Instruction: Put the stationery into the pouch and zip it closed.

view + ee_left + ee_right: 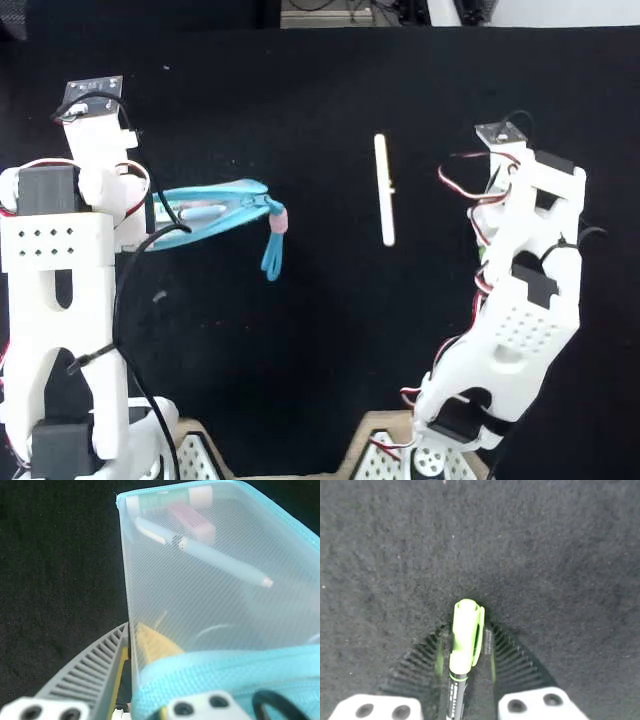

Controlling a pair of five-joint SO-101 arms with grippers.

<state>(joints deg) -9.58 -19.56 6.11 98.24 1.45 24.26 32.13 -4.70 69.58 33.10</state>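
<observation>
Between the fingers of the left gripper (132, 652) sits one edge of the pouch (200, 605), clamped tight, with the grey ribbed finger (92, 667) lying against its outer side. Right at the grip, the teal zipper tape (225, 667) crosses the clear mesh wall, and a yellow shape shows through beside the finger; what it is cannot be told. Farther from the jaws, inside the pouch, lie a pale blue pen (225, 562), a pink eraser (192, 520) and, at the far end, a white round piece (201, 495). In the high view the pouch (215, 212) stretches away from the left gripper toward the other arm, its teal-edged mouth looking parted, and a pink-and-blue pull strap (275, 240) hangs off its far tip.

The right gripper (467, 647) is closed on a green marker (466, 627), whose capped end juts just past the fingertips over the black table (545, 555), apart from it or touching I cannot tell. Well out from that gripper, between the two arms and nearer the right one, a white pen (384, 190) lies flat on the cloth.
</observation>
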